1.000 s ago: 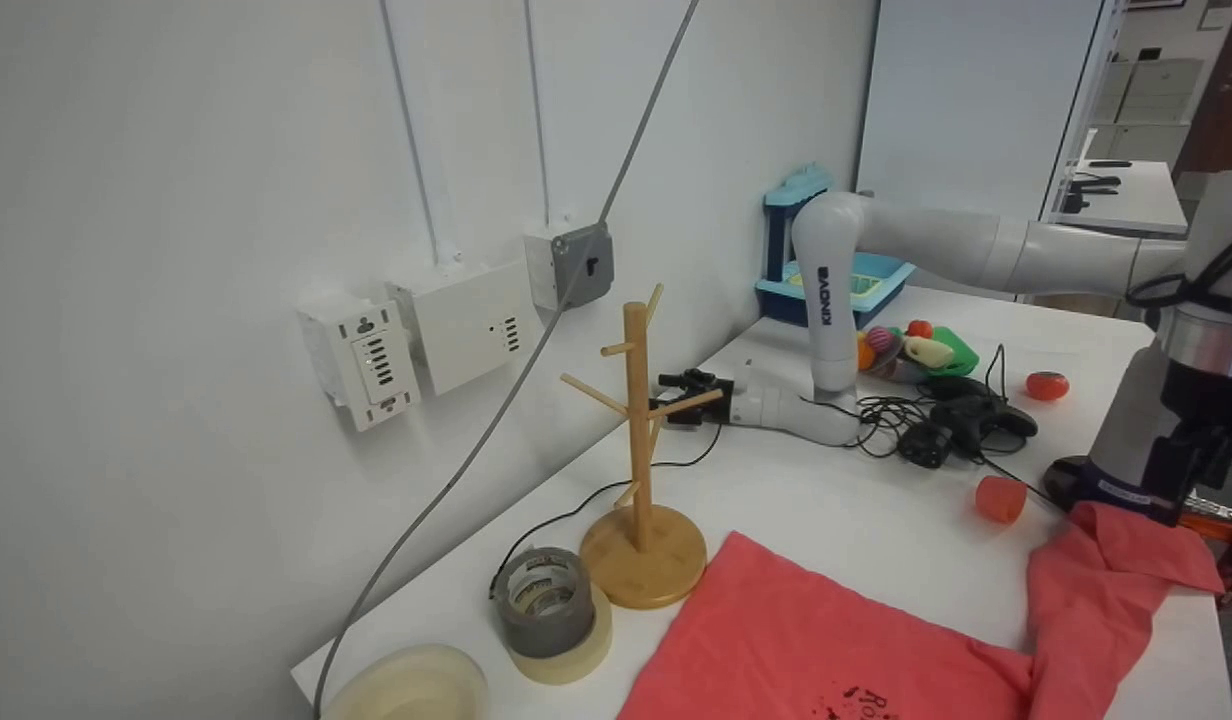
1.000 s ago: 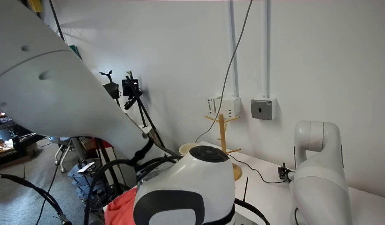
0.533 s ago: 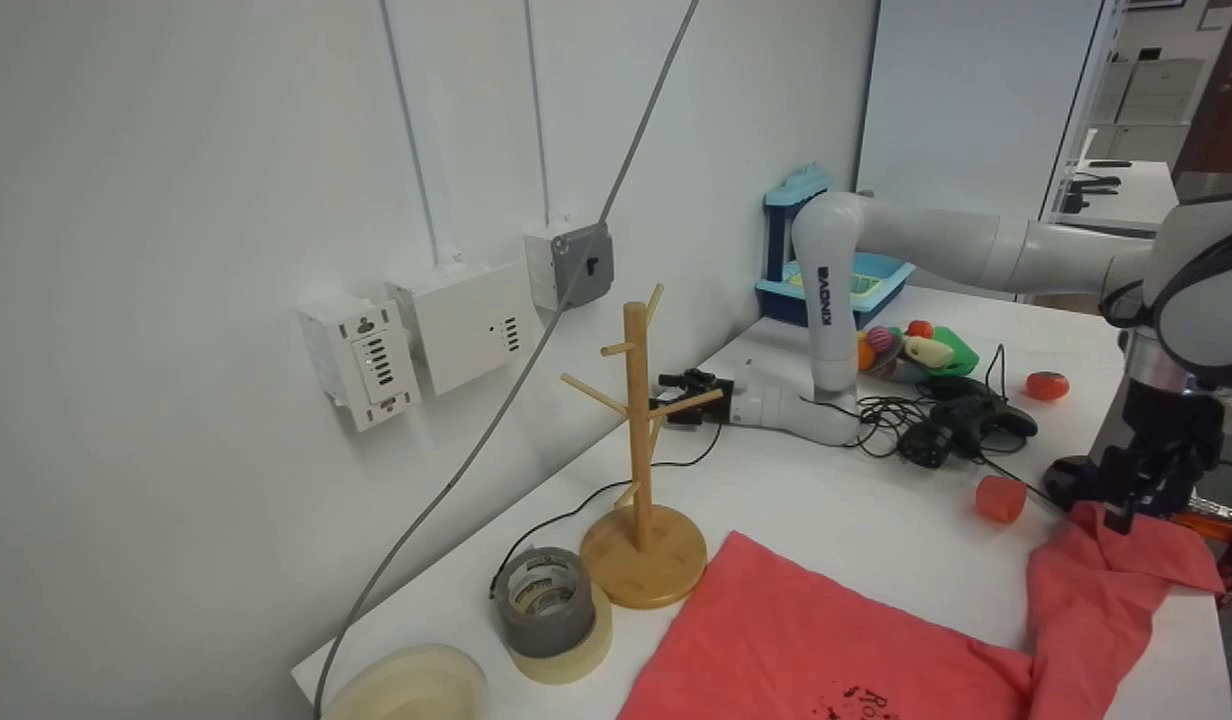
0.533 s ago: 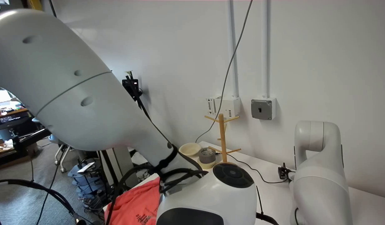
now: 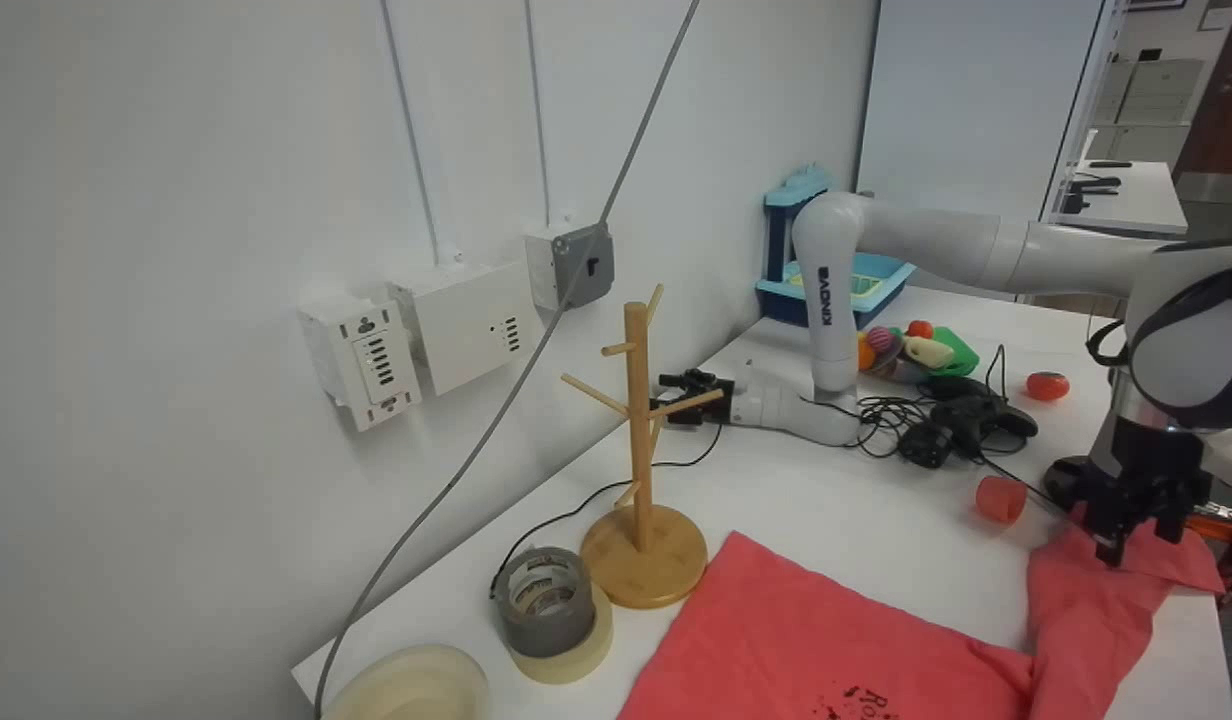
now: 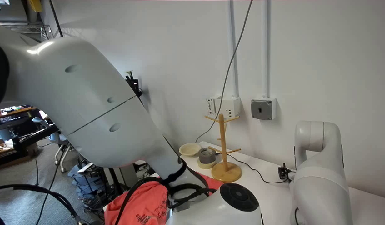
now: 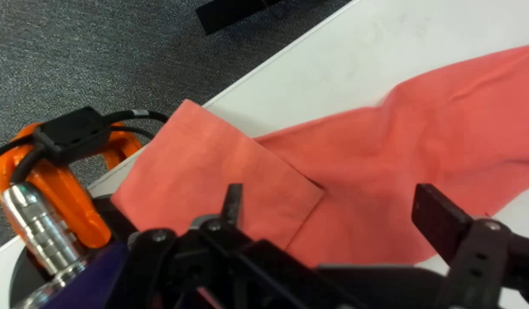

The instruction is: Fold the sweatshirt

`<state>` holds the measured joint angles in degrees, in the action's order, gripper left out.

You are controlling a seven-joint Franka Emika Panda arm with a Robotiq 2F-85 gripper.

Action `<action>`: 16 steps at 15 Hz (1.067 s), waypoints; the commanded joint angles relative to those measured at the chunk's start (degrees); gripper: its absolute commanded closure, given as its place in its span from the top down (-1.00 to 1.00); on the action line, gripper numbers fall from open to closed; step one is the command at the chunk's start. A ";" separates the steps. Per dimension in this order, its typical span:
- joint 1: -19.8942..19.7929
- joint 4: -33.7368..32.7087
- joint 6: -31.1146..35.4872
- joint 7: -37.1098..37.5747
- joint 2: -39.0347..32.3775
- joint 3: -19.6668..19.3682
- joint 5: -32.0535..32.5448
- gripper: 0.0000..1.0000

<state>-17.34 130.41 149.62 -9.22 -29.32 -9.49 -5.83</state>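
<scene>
The sweatshirt [image 7: 376, 146] looks soft, light, hardly slippery; its folded flap [image 7: 217, 167] at the bench [image 7: 329, 81] edge should pinch up easily. The gripper [image 7: 326, 204] holds nothing, jaws spread wide.

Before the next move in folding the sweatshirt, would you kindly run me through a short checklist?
1. Gripper open: ok, fingers apart.
2. Sweatshirt visible between the fingers in the wrist view: ok.
3. Fingers touching the sweatshirt: cannot tell.
4. Sweatshirt wholly within the edge of the table: not ok, one corner appears to reach past it.
5. Red cup-like object apart from the sweatshirt: ok.
6. Wooden stand apart from the sweatshirt: cannot tell.
</scene>
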 commanded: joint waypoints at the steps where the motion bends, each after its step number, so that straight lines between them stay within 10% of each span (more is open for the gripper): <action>1: -2.90 -1.09 1.71 -1.24 -2.46 -0.16 -0.52 1.00; 16: 4.84 -0.34 11.68 8.51 -7.07 -9.24 12.17 1.00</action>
<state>-13.50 131.89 158.66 -1.30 -34.69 -14.48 3.33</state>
